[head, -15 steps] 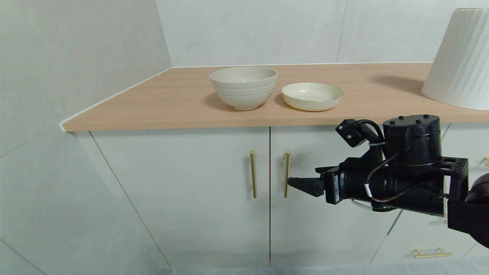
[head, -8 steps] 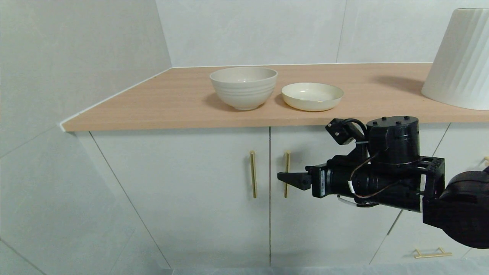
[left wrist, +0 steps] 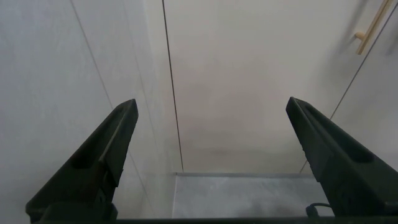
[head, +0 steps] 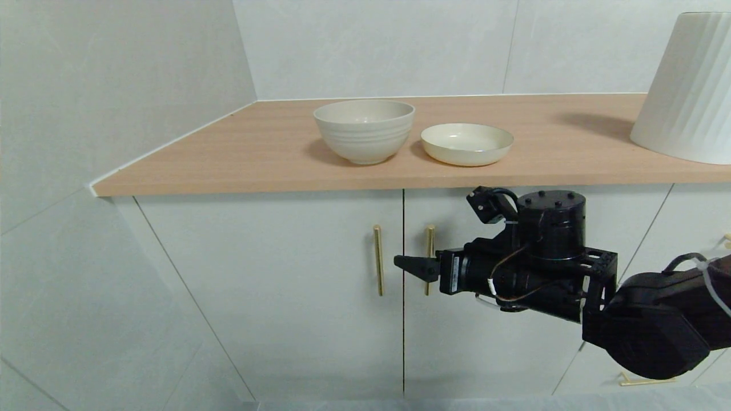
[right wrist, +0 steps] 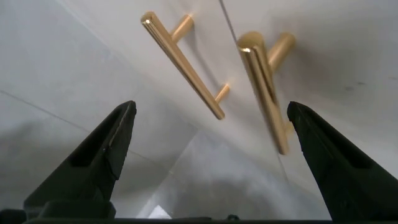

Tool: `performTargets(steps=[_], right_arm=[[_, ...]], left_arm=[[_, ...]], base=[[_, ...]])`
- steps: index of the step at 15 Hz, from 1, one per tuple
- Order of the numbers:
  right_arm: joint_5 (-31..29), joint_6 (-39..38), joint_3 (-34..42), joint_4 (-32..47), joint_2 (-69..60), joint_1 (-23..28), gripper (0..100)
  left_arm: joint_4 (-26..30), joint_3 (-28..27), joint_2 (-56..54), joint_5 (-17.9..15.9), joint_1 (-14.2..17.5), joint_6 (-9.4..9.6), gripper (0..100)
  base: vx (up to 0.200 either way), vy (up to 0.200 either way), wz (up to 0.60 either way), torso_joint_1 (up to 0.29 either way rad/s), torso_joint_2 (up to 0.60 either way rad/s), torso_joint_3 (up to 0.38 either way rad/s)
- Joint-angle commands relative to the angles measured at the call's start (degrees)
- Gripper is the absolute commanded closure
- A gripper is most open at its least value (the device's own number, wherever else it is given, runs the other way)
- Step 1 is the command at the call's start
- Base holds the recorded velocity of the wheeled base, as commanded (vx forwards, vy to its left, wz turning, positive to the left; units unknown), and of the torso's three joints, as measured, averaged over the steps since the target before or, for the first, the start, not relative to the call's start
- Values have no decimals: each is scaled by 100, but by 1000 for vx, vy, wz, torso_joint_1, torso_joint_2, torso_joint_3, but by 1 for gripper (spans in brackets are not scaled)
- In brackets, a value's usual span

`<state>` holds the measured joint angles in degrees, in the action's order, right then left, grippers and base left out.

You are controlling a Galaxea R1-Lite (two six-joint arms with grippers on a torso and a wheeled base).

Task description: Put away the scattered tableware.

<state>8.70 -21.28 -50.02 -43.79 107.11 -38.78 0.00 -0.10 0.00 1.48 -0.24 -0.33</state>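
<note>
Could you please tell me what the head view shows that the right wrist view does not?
The head view adds the bowl, the plate and the wooden countertop above the cabinet doors. The right wrist view gives a close look at the right gripper with its fingers standing wide apart. Both share the two gold handles in front of that gripper.

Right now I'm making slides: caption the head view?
Open right gripper before the right door's handle; bowl and dish sit on the counter above.
</note>
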Motion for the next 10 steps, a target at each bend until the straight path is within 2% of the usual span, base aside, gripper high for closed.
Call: performTargets(steps=[1, 3, 10], right_arm=[[0, -34, -8, -156, 161, -42, 0], [-9, -34, 18, -411, 276, -51, 0], [61, -403, 115, -411, 109, -165, 0]], left_arm=[[0, 1, 0, 2, -2, -2, 0], [0, 1, 0, 2, -2, -2, 0], [0, 1, 0, 2, -2, -2, 0]], base=[[0, 0, 0, 0, 0, 0], [0, 0, 0, 0, 0, 0], [0, 0, 0, 0, 0, 0]])
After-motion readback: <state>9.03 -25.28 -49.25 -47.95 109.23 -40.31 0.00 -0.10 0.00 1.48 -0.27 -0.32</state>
